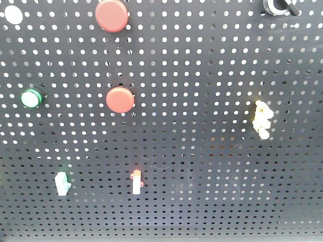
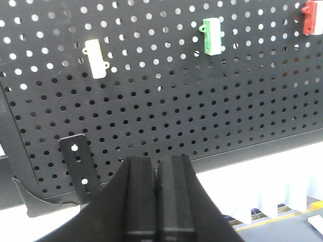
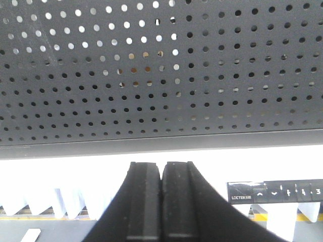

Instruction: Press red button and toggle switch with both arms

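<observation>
In the front view the red button (image 1: 111,15), the larger of two, sits at the top of the dark pegboard (image 1: 202,166), partly cut by the frame edge. The toggle switch (image 1: 276,6), a black knob with a pale ring, is at the top right and also cut off. Neither gripper shows in the front view. My left gripper (image 2: 156,162) is shut and empty, low in front of the pegboard's bottom left part. My right gripper (image 3: 162,165) is shut and empty, just below the board's lower edge (image 3: 161,143). Neither wrist view shows the button or the switch.
A smaller red button (image 1: 120,99) sits mid-board and a green button (image 1: 31,98) at the left. Below are small white levers, one green-tipped (image 1: 61,182) and one red-tipped (image 1: 136,182). A yellow clip (image 1: 262,119) is at the right. A bracket (image 2: 75,166) holds the board's corner.
</observation>
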